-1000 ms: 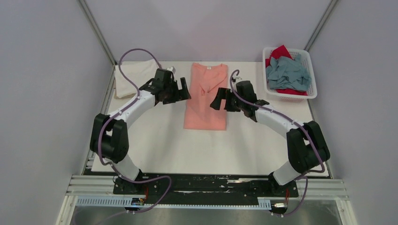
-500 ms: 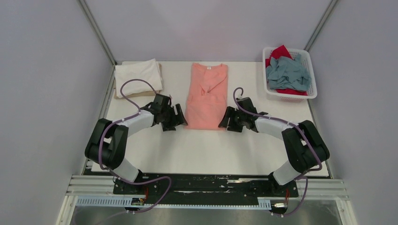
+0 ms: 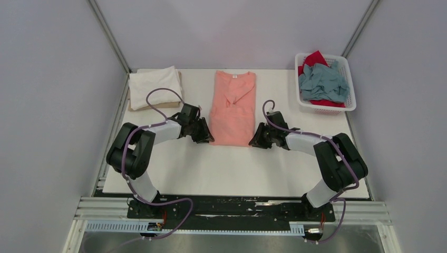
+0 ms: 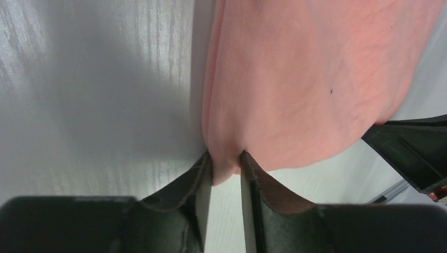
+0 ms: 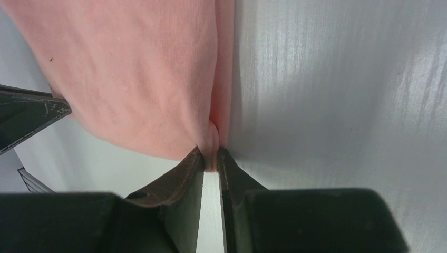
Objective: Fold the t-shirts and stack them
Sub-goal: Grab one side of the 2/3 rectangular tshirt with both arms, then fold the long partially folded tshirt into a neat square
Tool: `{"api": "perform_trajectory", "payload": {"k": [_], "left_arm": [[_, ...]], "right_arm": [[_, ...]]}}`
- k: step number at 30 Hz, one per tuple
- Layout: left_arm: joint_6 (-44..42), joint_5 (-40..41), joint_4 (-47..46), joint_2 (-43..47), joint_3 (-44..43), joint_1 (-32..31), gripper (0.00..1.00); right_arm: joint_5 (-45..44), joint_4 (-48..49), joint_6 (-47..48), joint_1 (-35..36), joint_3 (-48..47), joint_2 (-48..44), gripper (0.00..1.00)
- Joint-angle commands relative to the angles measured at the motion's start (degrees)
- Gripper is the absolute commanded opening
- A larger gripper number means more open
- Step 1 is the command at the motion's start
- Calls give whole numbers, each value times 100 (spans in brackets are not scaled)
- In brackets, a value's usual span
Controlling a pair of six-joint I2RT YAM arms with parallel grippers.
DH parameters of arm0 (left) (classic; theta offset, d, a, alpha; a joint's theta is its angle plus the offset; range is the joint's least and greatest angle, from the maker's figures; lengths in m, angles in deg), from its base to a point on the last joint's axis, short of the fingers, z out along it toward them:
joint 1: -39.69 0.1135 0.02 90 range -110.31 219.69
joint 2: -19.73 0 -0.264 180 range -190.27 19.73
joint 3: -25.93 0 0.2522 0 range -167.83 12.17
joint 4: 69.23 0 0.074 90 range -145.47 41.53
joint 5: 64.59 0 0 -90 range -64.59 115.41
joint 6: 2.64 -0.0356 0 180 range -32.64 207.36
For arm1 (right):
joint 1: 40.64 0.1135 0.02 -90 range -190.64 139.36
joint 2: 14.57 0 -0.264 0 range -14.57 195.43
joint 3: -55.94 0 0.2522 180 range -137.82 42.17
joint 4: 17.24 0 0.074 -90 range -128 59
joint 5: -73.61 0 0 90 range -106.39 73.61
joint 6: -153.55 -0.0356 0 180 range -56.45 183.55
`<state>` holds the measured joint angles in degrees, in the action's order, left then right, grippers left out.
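A salmon-pink t-shirt [image 3: 232, 108] lies lengthwise folded in the middle of the table, collar at the far end. My left gripper [image 3: 207, 139] is shut on its near left corner, and pink cloth [image 4: 295, 79] bunches between the fingertips [image 4: 203, 168]. My right gripper [image 3: 254, 142] is shut on the near right corner, a fold of the same shirt [image 5: 137, 74] pinched between its pads [image 5: 196, 161]. A folded white t-shirt [image 3: 154, 85] rests at the far left. A grey-blue t-shirt [image 3: 322, 81] and a red t-shirt [image 3: 315, 59] are heaped in the basket.
A white lattice basket [image 3: 345, 66] stands at the far right corner of the table. A thin tan board [image 3: 158, 106] peeks out under the white shirt. Grey side walls close in the table [image 3: 237, 174] left and right.
Both arms came toward me from beside the shirt's middle to its near corners. Both grippers went from open to shut on the pink cloth.
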<state>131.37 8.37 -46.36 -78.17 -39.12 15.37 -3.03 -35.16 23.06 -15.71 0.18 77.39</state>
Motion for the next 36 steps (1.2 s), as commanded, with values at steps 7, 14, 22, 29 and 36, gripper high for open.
{"api": "perform_trajectory", "payload": {"k": [7,14,22,29,36], "left_arm": [[-75,135,164,-222,-6,-147,0],[8,139,286,1033,885,-347,0],[202,-305,944,3262,1938,-1054,0],[530,-341,1857,5158,1998,-1295,0],[403,-18,1447,5448,1586,-1297,0]], "right_arm": [[-85,90,24,-5,93,40,9],[534,-587,184,139,663,-945,0],[890,-2056,444,920,1226,-3233,0],[1326,-2611,30,1260,1236,-4856,0],[681,-2661,235,1188,539,-4760,0]]}}
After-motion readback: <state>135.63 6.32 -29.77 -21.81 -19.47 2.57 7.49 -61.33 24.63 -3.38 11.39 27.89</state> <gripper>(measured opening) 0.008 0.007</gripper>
